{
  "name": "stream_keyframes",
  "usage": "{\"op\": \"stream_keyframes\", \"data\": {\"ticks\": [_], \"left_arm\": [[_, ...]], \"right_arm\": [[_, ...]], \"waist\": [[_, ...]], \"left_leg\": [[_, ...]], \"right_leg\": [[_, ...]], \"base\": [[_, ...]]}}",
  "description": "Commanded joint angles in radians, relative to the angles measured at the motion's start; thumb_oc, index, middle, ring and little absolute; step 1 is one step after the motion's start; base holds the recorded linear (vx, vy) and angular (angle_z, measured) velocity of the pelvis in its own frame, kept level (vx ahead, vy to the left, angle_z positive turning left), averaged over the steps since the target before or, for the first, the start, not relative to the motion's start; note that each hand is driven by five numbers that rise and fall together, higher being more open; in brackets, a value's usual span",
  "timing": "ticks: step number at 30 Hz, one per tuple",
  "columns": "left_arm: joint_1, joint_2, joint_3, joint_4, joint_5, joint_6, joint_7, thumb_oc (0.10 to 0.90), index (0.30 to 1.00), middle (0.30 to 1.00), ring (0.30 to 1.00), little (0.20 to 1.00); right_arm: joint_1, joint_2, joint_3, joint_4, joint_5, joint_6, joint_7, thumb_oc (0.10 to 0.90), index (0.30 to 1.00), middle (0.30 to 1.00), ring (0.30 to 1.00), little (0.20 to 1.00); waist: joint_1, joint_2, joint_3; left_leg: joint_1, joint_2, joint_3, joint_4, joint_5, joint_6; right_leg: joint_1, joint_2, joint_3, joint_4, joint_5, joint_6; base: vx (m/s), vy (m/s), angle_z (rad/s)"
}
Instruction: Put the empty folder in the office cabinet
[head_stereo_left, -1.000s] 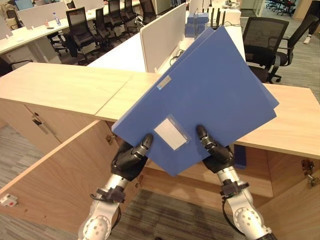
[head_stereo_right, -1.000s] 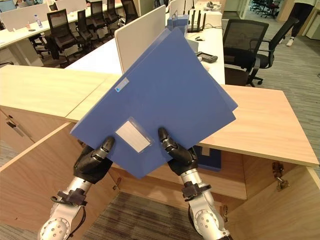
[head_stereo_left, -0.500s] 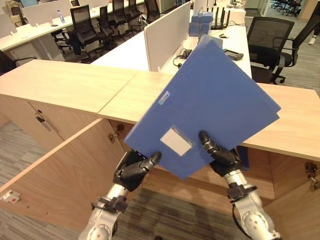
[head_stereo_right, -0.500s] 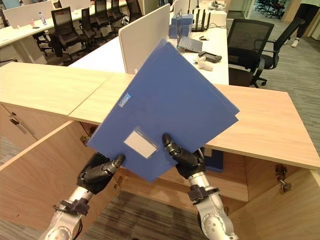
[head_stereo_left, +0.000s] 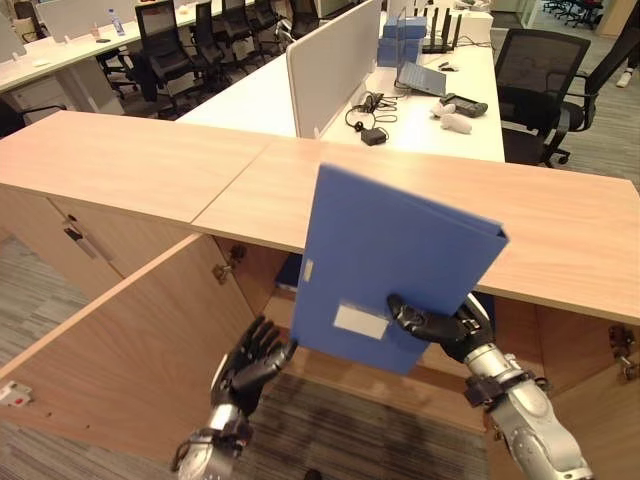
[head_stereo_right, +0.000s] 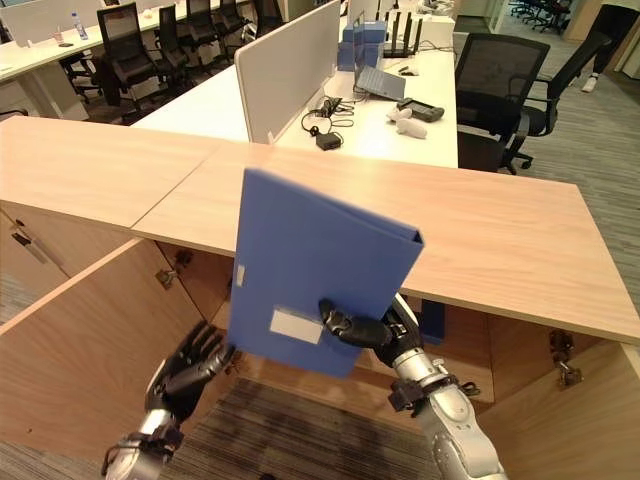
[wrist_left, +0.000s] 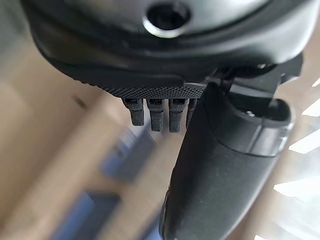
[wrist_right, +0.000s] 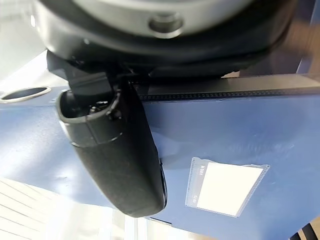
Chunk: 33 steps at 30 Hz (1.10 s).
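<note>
Open cabinet door (head_stereo_left: 120, 340) swung out at far left, its inner face toward the camera, taking up the lower-left room. Left hand (head_stereo_left: 250, 360) low beside the door, fingers spread and relaxed, holding nothing; fingertips just beside the folder's lower left corner, contact unclear. Blue folder (head_stereo_left: 390, 270) held nearly upright, slightly tilted, in front of the cabinet top's (head_stereo_left: 180, 170) front edge and over the open cabinet mouth below; top edge rises above the counter line, bottom edge hangs in the opening. Clear label pocket (head_stereo_left: 360, 322) near its lower edge. Right hand (head_stereo_left: 435, 325) clamped on the folder's lower right part, thumb pressed on the front cover next to the label, fingers behind it. In the right wrist view the thumb (wrist_right: 120, 155) lies flat on the blue cover. Inside the cabinet a dark blue item (head_stereo_right: 432, 320) lies flat behind the folder, partly hidden. Second door (head_stereo_right: 545, 410) open at lower right with a hinge. Behind the counter: white desk (head_stereo_left: 400, 110) with divider panel (head_stereo_left: 335, 60), cables, laptop; office chairs (head_stereo_left: 535, 90) to the right and far left.
</note>
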Motion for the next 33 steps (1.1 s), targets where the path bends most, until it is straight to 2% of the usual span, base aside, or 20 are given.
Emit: {"op": "stream_keyframes", "data": {"ticks": [1, 4, 5, 7, 9, 11, 12, 13, 17, 21, 23, 24, 25, 27, 31, 32, 33], "left_arm": [[-0.105, 0.072, 0.064, 0.125, 0.213, -0.080, 0.083, 0.800, 0.900, 0.900, 0.900, 0.900], [-0.115, 0.093, 0.022, 0.275, 0.443, -0.084, 0.181, 0.800, 0.900, 0.900, 0.900, 0.900], [-0.117, 0.092, 0.022, 0.277, 0.445, -0.085, 0.183, 0.800, 0.900, 0.900, 0.900, 0.900], [-0.130, 0.097, -0.038, 0.381, 0.590, -0.080, 0.216, 0.800, 0.900, 0.900, 0.900, 0.900], [-0.138, 0.104, -0.089, 0.417, 0.699, -0.091, 0.223, 0.800, 0.900, 0.900, 0.900, 0.900], [-0.148, 0.118, -0.147, 0.457, 0.799, -0.100, 0.230, 0.800, 0.900, 0.900, 0.900, 0.900], [-0.150, 0.118, -0.147, 0.459, 0.800, -0.101, 0.231, 0.800, 0.900, 0.900, 0.900, 0.900], [-0.157, 0.122, -0.186, 0.496, 0.855, -0.099, 0.230, 0.800, 0.900, 0.900, 0.900, 0.900], [-0.169, 0.121, -0.227, 0.572, 0.945, -0.100, 0.240, 0.800, 0.900, 0.900, 0.900, 0.900], [-0.183, 0.107, -0.239, 0.624, 0.954, -0.082, 0.242, 0.800, 0.900, 0.900, 0.900, 0.900], [-0.189, 0.113, -0.248, 0.625, 0.965, -0.076, 0.242, 0.800, 0.900, 0.900, 0.900, 0.900], [-0.196, 0.115, -0.266, 0.627, 0.974, -0.073, 0.235, 0.800, 0.900, 0.900, 0.900, 0.900], [-0.201, 0.125, -0.283, 0.624, 0.978, -0.069, 0.232, 0.800, 0.900, 0.900, 0.900, 0.900], [-0.205, 0.134, -0.295, 0.620, 0.975, -0.064, 0.228, 0.800, 0.900, 0.900, 0.900, 0.900], [-0.199, 0.149, -0.305, 0.602, 0.938, -0.054, 0.216, 0.800, 0.900, 0.900, 0.900, 0.900], [-0.192, 0.153, -0.305, 0.589, 0.905, -0.051, 0.215, 0.800, 0.900, 0.900, 0.900, 0.900], [-0.193, 0.154, -0.306, 0.589, 0.904, -0.051, 0.214, 0.800, 0.900, 0.900, 0.900, 0.900]], "right_arm": [[-0.063, 0.002, -0.036, -0.164, -0.042, -0.089, 0.068, 0.400, 0.300, 0.300, 0.300, 0.300], [-0.049, -0.013, 0.022, -0.046, -0.174, -0.106, 0.020, 0.400, 0.300, 0.300, 0.300, 0.300], [-0.051, -0.012, 0.024, -0.043, -0.175, -0.108, 0.019, 0.400, 0.300, 0.300, 0.300, 0.300], [-0.050, -0.043, 0.075, 0.025, -0.326, -0.136, -0.020, 0.400, 0.300, 0.300, 0.300, 0.300], [-0.063, -0.062, 0.108, 0.060, -0.444, -0.148, -0.054, 0.400, 0.300, 0.300, 0.300, 0.300], [-0.067, -0.066, 0.135, 0.101, -0.507, -0.160, -0.070, 0.400, 0.300, 0.300, 0.300, 0.300], [-0.068, -0.065, 0.136, 0.104, -0.509, -0.162, -0.071, 0.400, 0.300, 0.300, 0.300, 0.300], [-0.073, -0.069, 0.155, 0.132, -0.572, -0.168, -0.090, 0.400, 0.300, 0.300, 0.300, 0.300], [-0.093, -0.090, 0.194, 0.196, -0.792, -0.192, -0.169, 0.400, 0.300, 0.300, 0.300, 0.300], [-0.094, -0.035, 0.224, 0.366, -0.863, -0.140, -0.219, 0.400, 0.300, 0.300, 0.300, 0.300], [-0.091, 0.006, 0.226, 0.431, -0.811, -0.116, -0.214, 0.400, 0.300, 0.300, 0.300, 0.300], [-0.085, 0.055, 0.219, 0.496, -0.712, -0.095, -0.205, 0.400, 0.300, 0.300, 0.300, 0.300], [-0.088, 0.104, 0.199, 0.573, -0.560, -0.086, -0.198, 0.400, 0.300, 0.300, 0.300, 0.300], [-0.104, 0.145, 0.162, 0.624, -0.375, -0.093, -0.200, 0.400, 0.300, 0.300, 0.300, 0.300], [-0.176, 0.214, 0.036, 0.747, 0.018, -0.133, -0.227, 0.400, 0.300, 0.300, 0.300, 0.300], [-0.213, 0.240, -0.055, 0.785, 0.192, -0.160, -0.246, 0.400, 0.300, 0.300, 0.300, 0.300], [-0.215, 0.240, -0.057, 0.787, 0.195, -0.161, -0.243, 0.400, 0.300, 0.300, 0.300, 0.300]], "waist": [[0.008, -0.030, -0.025], [0.007, -0.027, -0.017], [0.007, -0.027, -0.016], [0.010, -0.027, -0.003], [0.013, -0.029, 0.004], [0.016, -0.032, 0.010], [0.016, -0.032, 0.010], [0.019, -0.035, 0.015], [0.022, -0.033, 0.020], [0.027, -0.032, 0.022], [0.027, -0.032, 0.025], [0.027, -0.028, 0.024], [0.030, -0.028, 0.026], [0.033, -0.027, 0.030], [0.046, -0.022, 0.041], [0.052, -0.020, 0.044], [0.054, -0.021, 0.045]], "left_leg": [[0.085, -0.005, 0.000, -0.004, -0.109, -0.002], [0.081, -0.004, 0.001, -0.004, -0.106, -0.004], [0.081, -0.004, 0.001, -0.004, -0.107, -0.004], [0.076, -0.002, -0.001, -0.004, -0.104, -0.004], [0.072, -0.002, -0.002, -0.004, -0.104, -0.004], [0.068, 0.000, -0.003, -0.004, -0.104, -0.005], [0.067, 0.000, -0.004, -0.004, -0.104, -0.005], [0.063, 0.000, -0.009, -0.004, -0.103, -0.006], [0.059, 0.002, -0.018, -0.004, -0.105, -0.005], [0.054, 0.000, -0.028, -0.004, -0.104, -0.004], [0.053, -0.002, -0.033, -0.004, -0.103, -0.003], [0.051, -0.003, -0.036, -0.004, -0.102, -0.003], [0.050, -0.004, -0.039, -0.004, -0.101, -0.004], [0.048, -0.004, -0.042, -0.004, -0.099, -0.004], [0.044, -0.006, -0.044, -0.004, -0.098, -0.005], [0.041, -0.007, -0.045, -0.004, -0.099, -0.005], [0.041, -0.006, -0.045, -0.004, -0.099, -0.005]], "right_leg": [[-0.068, -0.046, 0.056, 0.016, 0.074, 0.069], [-0.074, -0.047, 0.055, 0.022, 0.073, 0.070], [-0.074, -0.047, 0.055, 0.022, 0.072, 0.070], [-0.083, -0.045, 0.051, 0.030, 0.067, 0.070], [-0.086, -0.043, 0.050, 0.033, 0.064, 0.071], [-0.086, -0.044, 0.043, 0.033, 0.062, 0.073], [-0.086, -0.044, 0.042, 0.033, 0.061, 0.073], [-0.086, -0.044, 0.039, 0.031, 0.061, 0.074], [-0.085, -0.046, 0.031, 0.030, 0.056, 0.075], [-0.085, -0.045, 0.022, 0.032, 0.052, 0.072], [-0.085, -0.045, 0.017, 0.034, 0.051, 0.070], [-0.086, -0.046, 0.014, 0.035, 0.050, 0.069], [-0.084, -0.046, 0.011, 0.036, 0.048, 0.067], [-0.085, -0.047, 0.009, 0.037, 0.047, 0.067], [-0.090, -0.047, 0.007, 0.041, 0.047, 0.066], [-0.093, -0.046, 0.005, 0.042, 0.047, 0.065], [-0.093, -0.046, 0.005, 0.042, 0.046, 0.065]], "base": [[0.00, 0.000, 0.00], [0.00, 0.000, 0.00], [0.00, 0.000, 0.00], [0.00, 0.000, 0.00], [0.00, 0.000, 0.00], [-0.01, -0.010, 0.04], [-0.02, -0.015, 0.06], [-0.02, -0.016, 0.06], [0.00, -0.006, 0.02], [0.00, -0.001, 0.09], [0.00, 0.002, 0.09], [0.01, 0.009, 0.13], [0.01, 0.007, 0.20], [0.00, 0.002, 0.13], [0.00, -0.009, 0.02], [0.00, 0.000, 0.00], [0.00, 0.000, 0.00]]}}
